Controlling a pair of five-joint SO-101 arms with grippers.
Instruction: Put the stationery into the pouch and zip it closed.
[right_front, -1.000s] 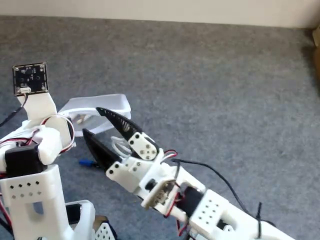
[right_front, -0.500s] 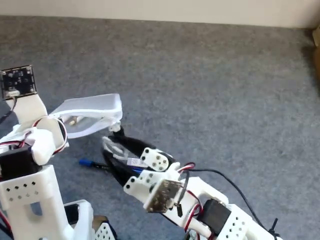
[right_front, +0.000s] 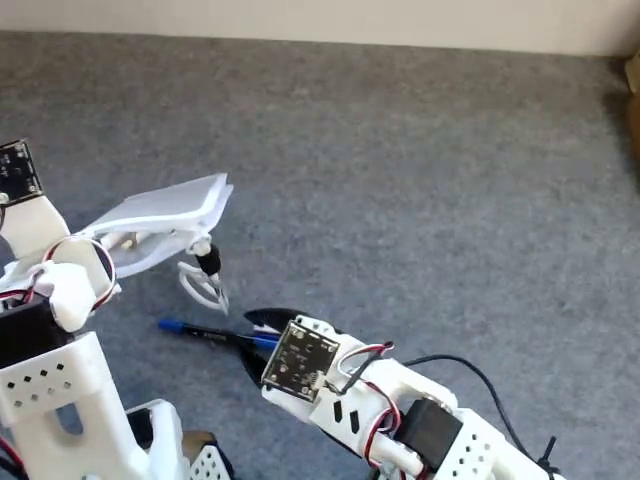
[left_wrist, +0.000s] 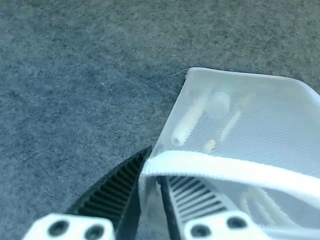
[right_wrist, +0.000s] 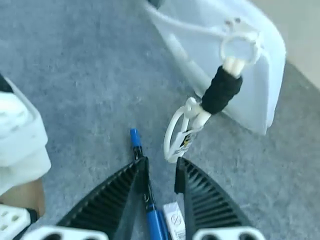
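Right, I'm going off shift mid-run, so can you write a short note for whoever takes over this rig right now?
Left gripper: shut on the zip edge of the white mesh pouch, holding it up above the carpet.
Right gripper: mostly shut, down at the carpet, one finger on either side of the blue pen.
Things: pale stick-shaped pieces show through the mesh inside the pouch. Its toggle cord hangs near the pen.
Done: some stationery is in.
Left: grip the pen, drop it in, zip the pouch closed.
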